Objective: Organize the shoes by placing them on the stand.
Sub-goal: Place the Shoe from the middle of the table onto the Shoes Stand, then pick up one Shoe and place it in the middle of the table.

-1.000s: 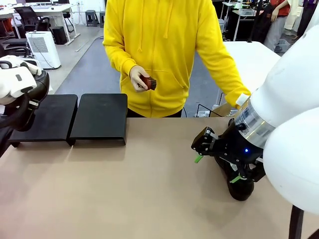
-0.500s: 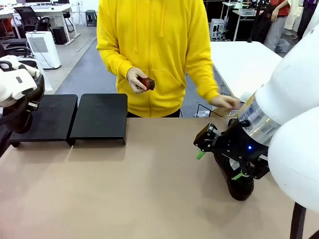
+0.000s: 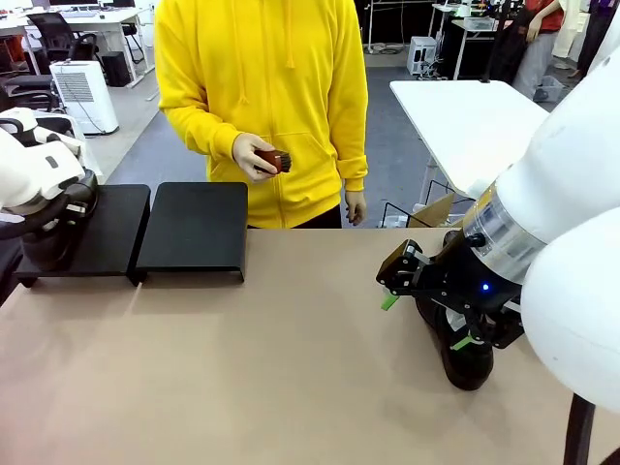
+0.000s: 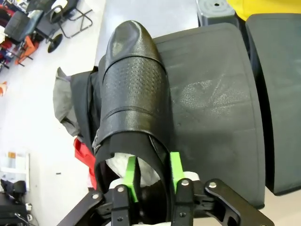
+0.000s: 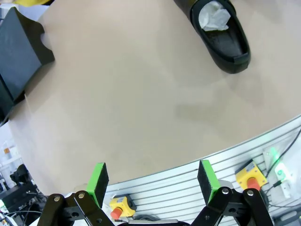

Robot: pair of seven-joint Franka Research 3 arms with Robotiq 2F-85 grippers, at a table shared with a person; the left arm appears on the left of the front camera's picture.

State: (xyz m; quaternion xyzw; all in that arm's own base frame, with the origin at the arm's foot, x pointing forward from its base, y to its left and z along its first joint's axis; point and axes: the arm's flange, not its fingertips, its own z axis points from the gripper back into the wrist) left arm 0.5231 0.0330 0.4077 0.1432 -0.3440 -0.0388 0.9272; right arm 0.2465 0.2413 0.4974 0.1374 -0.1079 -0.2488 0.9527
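Open table (image 3: pixel 252 378) before the stand (image 3: pixel 194 228)

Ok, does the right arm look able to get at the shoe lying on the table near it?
Probably yes: the right gripper is open, and only bare table lies between it and the shoe.
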